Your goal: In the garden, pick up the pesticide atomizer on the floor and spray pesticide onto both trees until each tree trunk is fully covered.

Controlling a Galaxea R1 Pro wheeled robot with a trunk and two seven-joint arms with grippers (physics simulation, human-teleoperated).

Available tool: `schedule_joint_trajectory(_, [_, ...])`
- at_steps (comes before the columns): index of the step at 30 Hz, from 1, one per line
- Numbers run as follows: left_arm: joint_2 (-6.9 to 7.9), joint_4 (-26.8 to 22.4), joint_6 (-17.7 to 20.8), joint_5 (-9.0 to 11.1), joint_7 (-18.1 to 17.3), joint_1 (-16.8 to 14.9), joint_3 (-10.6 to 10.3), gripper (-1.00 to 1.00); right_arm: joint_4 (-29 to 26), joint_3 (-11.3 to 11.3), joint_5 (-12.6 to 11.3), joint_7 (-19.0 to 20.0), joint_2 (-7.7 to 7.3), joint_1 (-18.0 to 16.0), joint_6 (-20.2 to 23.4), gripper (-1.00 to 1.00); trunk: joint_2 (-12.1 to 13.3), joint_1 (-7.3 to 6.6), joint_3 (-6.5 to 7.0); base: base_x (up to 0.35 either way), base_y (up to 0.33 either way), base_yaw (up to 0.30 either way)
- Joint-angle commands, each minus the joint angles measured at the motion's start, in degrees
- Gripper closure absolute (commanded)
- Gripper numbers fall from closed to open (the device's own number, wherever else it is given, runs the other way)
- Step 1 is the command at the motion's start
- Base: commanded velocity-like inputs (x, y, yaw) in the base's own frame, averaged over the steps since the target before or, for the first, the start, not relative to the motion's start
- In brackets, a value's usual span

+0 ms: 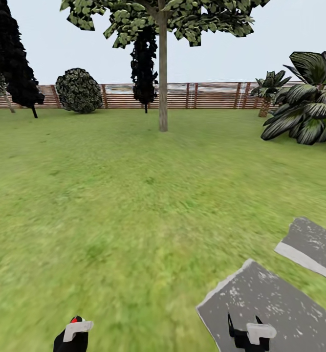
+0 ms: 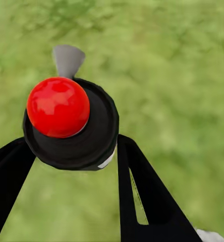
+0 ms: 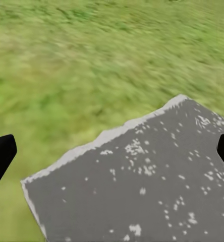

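Note:
The pesticide atomizer (image 2: 66, 121) is a black round body with a red ball top and a grey nozzle. My left gripper (image 2: 71, 148) is shut on it over the grass, and its red tip (image 1: 76, 320) shows at the bottom left of the head view. My right gripper (image 1: 244, 326) hangs open and empty above a grey slab (image 3: 142, 186). Far ahead across the lawn stands a tree (image 1: 172, 17) with a slim beige-grey trunk (image 1: 163, 88). No pesticide can be made out on it from here.
A brown slat fence (image 1: 206, 95) closes the back of the garden. Dark conifers (image 1: 13, 63) and a round bush (image 1: 78, 90) stand at the back left. Broad-leaved plants (image 1: 309, 107) are at the right. Grey paving slabs (image 1: 312, 244) lie near right on the grass.

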Motion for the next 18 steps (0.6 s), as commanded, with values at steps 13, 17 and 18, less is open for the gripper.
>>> schedule_joint_trajectory(13, [0.01, 0.0, -0.1, 0.2, 0.1, 0.0, -0.1, 1.00, 0.0, -0.3, 0.6, -0.3, 0.01, 0.0, 0.0, -1.00, 0.0, 0.02, -0.05, 0.339, 0.000, 0.000])
schedule_joint_trajectory(17, [0.02, 0.0, -0.1, 0.2, 0.1, 0.0, -0.1, 1.00, 0.1, -0.3, 0.6, -0.3, 0.01, 0.0, 0.0, -1.00, 0.0, 0.02, -0.05, 0.339, 0.000, 0.000])
schedule_joint_trajectory(18, [0.02, 0.0, -0.1, 0.2, 0.1, 0.0, -0.1, 1.00, 0.1, -0.3, 0.6, -0.3, 0.01, 0.0, 0.0, -1.00, 0.0, 0.02, -0.05, 0.339, 0.000, 0.000])
